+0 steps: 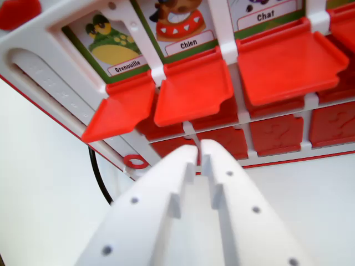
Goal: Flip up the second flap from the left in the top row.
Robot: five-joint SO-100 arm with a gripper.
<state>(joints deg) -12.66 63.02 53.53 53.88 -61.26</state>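
A white game board (66, 66) with red flaps fills the top of the wrist view. Three flaps in the upper row are folded down and stick out toward the camera: one (119, 111) under the frog card "Grenouille" (113, 44), one (194, 88) under the dog card "Chien" (186, 25), and one (288, 61) under the "Chat" card (265, 15). My white gripper (199, 147) points up from the bottom; its tips are almost touching, with nothing between them, just below the dog flap's front edge.
Lower rows of flat red flaps (277, 133) lie under the raised ones. A black cable (97, 177) and a small red ring (135, 162) sit by the board's lower left corner. White table surface (39, 194) lies to the left and right.
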